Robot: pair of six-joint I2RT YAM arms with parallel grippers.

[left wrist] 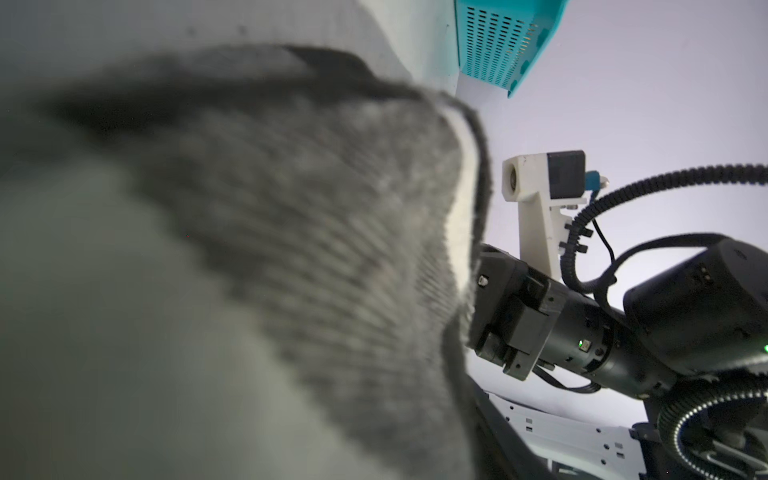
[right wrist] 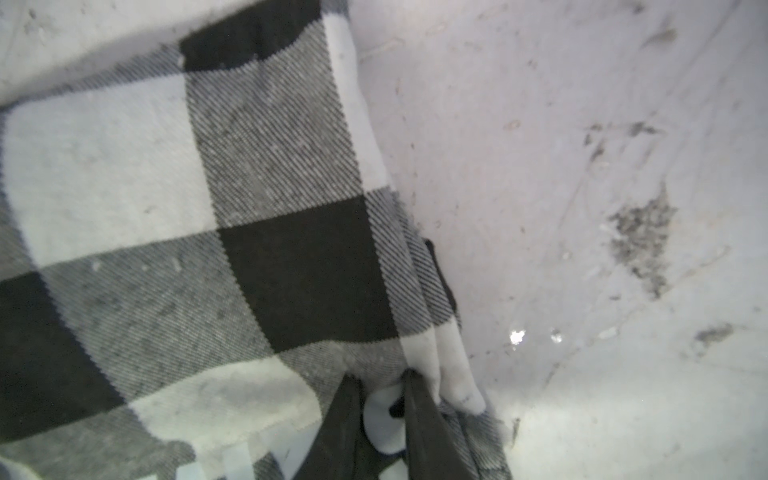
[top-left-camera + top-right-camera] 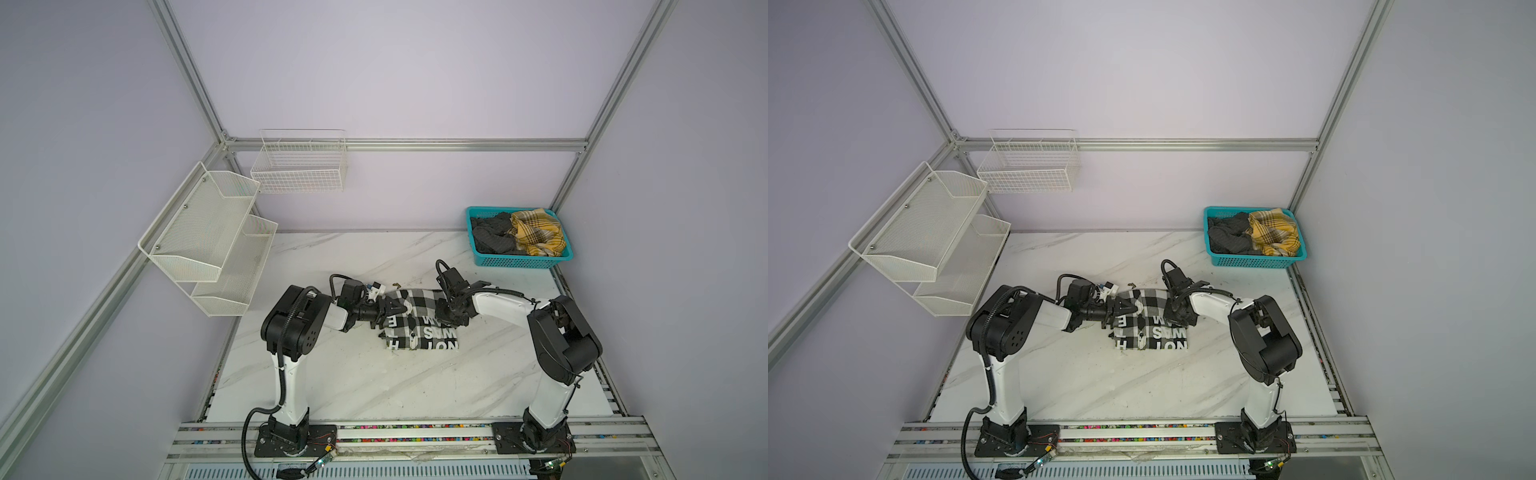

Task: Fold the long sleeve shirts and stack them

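Note:
One long sleeve shirt (image 3: 419,330) (image 3: 1150,330), in large black-and-white checks with white block letters, lies folded into a small rectangle at the middle of the marble table in both top views. My left gripper (image 3: 394,309) (image 3: 1124,309) rests on its far left corner. Blurred checked cloth (image 1: 311,249) fills the left wrist view and hides the jaws. My right gripper (image 3: 445,313) (image 3: 1174,311) sits at the far right edge. In the right wrist view its dark fingers (image 2: 419,407) are closing on a fold of the shirt (image 2: 249,208).
A teal basket (image 3: 521,262) (image 3: 1258,262) (image 1: 498,50) holding dark clothing and a yellow plaid cloth (image 3: 538,232) stands at the back right corner. White mesh shelves (image 3: 208,241) hang on the left wall and a wire basket (image 3: 299,166) on the back wall.

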